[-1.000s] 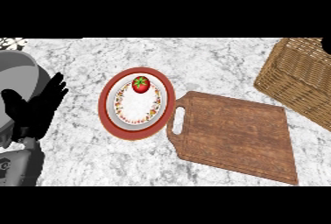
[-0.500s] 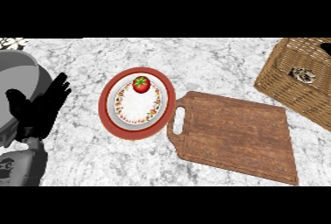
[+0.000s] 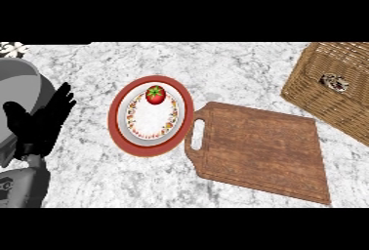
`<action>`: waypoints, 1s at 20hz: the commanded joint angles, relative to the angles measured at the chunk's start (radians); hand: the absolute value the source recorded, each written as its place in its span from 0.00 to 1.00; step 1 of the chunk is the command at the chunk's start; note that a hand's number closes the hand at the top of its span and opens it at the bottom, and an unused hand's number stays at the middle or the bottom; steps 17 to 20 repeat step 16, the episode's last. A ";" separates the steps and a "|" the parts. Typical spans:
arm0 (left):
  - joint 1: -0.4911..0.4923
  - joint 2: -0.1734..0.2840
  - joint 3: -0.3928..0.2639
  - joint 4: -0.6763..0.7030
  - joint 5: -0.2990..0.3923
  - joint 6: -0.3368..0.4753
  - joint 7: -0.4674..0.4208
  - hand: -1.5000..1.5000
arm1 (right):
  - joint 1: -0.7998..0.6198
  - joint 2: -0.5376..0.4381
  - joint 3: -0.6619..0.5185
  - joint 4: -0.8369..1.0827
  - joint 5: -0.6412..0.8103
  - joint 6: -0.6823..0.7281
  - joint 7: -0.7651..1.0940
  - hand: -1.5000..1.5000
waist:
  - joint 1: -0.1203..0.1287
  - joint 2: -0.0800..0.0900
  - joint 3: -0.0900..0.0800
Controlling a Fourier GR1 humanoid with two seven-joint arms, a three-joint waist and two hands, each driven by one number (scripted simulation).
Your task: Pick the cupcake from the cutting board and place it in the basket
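Cupcake (image 3: 334, 82) sits in the basket (image 3: 317, 93) — our left hand (image 3: 39, 122) rests open; we avoid disturbing the basket.

The tabletop (image 3: 238, 68) carries one cutting board (image 3: 263, 149), one wicker basket (image 3: 328, 100) holding one cupcake (image 3: 333, 82), two stacked plates (image 3: 150, 115), one tomato (image 3: 155, 94); one robot hand (image 3: 39, 122) shows.
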 commanded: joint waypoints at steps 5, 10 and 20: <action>-0.032 -0.004 0.006 0.015 -0.018 0.036 0.022 0.50 | 0.179 -0.077 -0.219 -0.216 -0.271 0.104 0.023 0.00 | -0.021 -0.005 0.000; 0.012 0.023 0.034 -0.003 0.016 -0.005 0.011 0.50 | 0.403 -0.151 -0.394 -0.229 -0.477 0.341 -0.044 0.00 | -0.028 -0.006 0.001; -0.018 -0.002 0.010 0.038 -0.013 0.013 -0.007 0.50 | 0.604 -0.146 -0.506 -0.301 -0.623 0.554 -0.065 0.00 | -0.019 -0.002 0.000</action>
